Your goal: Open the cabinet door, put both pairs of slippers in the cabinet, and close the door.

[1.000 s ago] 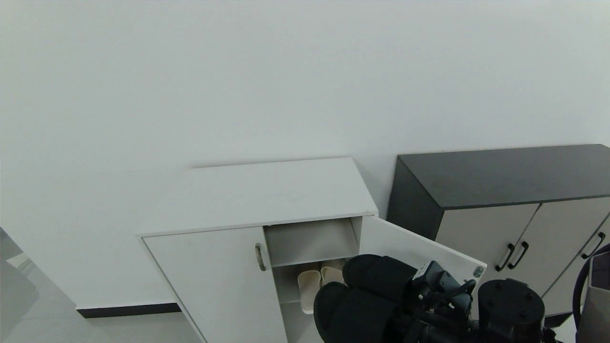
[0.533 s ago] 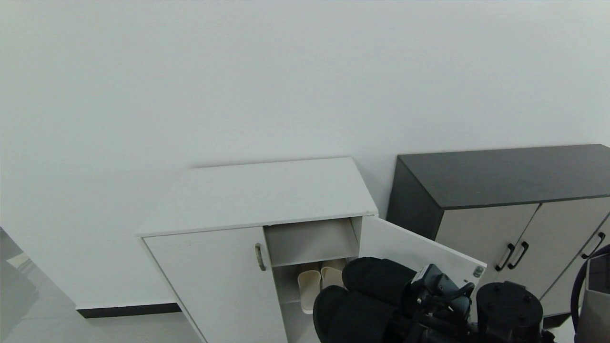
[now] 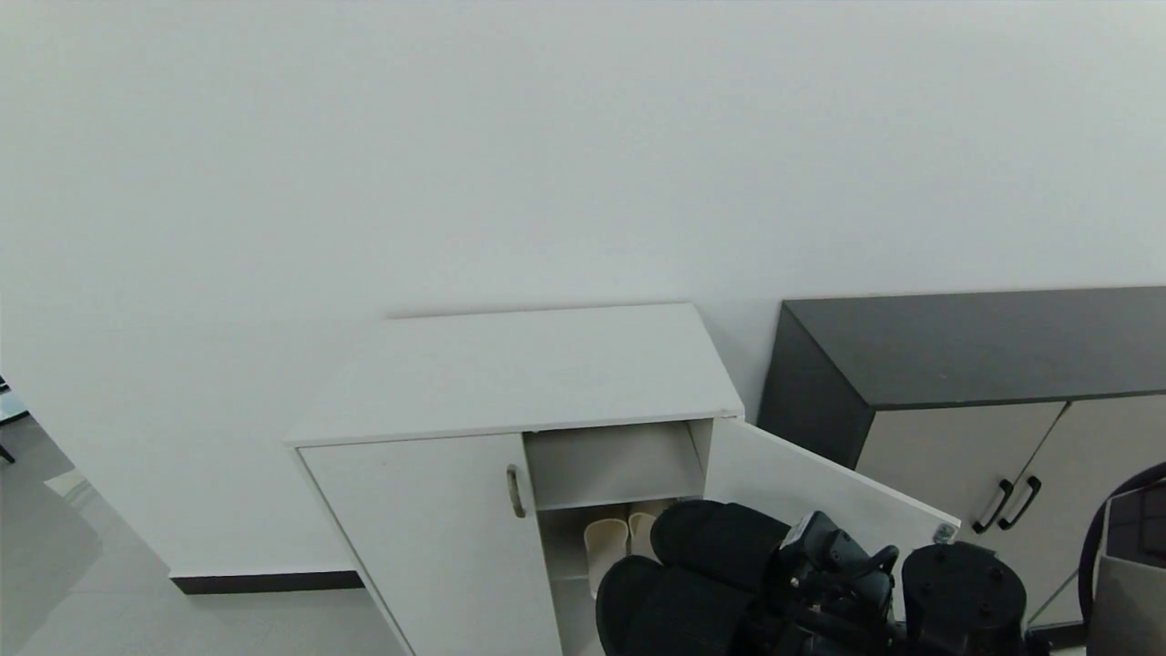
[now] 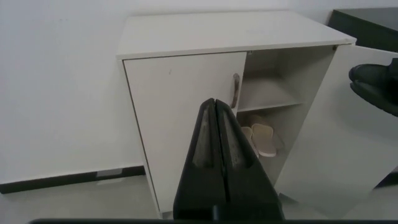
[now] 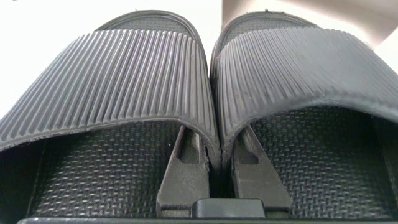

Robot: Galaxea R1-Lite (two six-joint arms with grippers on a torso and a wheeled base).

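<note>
Cabinet: we saw the white cabinet point(image 3: 537, 374) standing against the wall. Its left door point(image 3: 428, 538) was closed and its right door point(image 3: 811, 487) was swung out.
Light slippers: we found a beige pair point(image 3: 619, 539) side by side inside the open right half, on the shelf below the upper one.
Black slippers: we saw the black pair point(image 3: 701, 565) held in the air side by side, in front of the open half and near the open door's inner face.
Right gripper point(image 5: 214, 165): we saw it clamped on the two touching inner sides of the black slippers, one finger inside each slipper.
Left gripper point(image 4: 214, 109): we saw its fingers pressed flat together, holding nothing, in front of the closed left door near its handle point(image 4: 236, 91).
Beside: we noted a dark-topped cabinet point(image 3: 984, 342) to the right, its doors closed.
</note>
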